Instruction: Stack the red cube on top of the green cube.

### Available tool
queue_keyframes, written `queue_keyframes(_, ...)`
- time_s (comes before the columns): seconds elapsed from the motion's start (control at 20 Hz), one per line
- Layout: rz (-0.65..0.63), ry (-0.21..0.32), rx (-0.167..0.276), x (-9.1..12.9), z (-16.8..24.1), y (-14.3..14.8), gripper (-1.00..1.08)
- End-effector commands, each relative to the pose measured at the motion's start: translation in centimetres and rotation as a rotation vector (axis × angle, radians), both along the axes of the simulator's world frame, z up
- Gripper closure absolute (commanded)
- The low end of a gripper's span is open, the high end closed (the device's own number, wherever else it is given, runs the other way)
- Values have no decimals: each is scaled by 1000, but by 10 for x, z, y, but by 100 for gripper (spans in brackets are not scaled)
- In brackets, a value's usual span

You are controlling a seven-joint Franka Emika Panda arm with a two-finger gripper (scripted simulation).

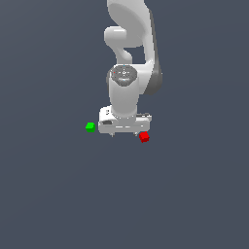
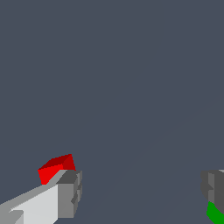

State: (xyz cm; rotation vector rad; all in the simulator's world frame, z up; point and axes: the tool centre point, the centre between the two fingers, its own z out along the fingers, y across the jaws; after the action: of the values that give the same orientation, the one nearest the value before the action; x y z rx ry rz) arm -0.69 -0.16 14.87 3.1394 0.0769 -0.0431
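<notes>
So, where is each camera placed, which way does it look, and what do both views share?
Exterior view: off the arm, looking down on the arm, gripper, red cube and green cube.
Wrist view: on the wrist, facing the floor past two fingertips, spread apart.
Shared: red cube, green cube, gripper.

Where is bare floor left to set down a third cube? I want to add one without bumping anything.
Bare grey floor spreads across the exterior view's left, right and lower part, beyond both cubes. It is crowded only beneath the arm: the green cube sits beside the hand on the exterior view's left, the red cube at its right end. The gap between the cubes lies under the open hand.
</notes>
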Motion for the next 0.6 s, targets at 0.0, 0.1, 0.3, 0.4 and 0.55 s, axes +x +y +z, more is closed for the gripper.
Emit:
queue_keyframes(0.0, 0, 0, 0, 0, 0, 0, -92)
queue_keyframes(0.1, 2, 0, 0, -1, -1, 1, -92)
queue_keyframes(0.3, 22, -2, 1, -5, -6, 10, -92)
queue_keyframes(0.4, 38, -4, 1, -9, -11, 17, -92)
queue_keyframes(0.55, 72, -8, 2, -17, -21, 33, -92)
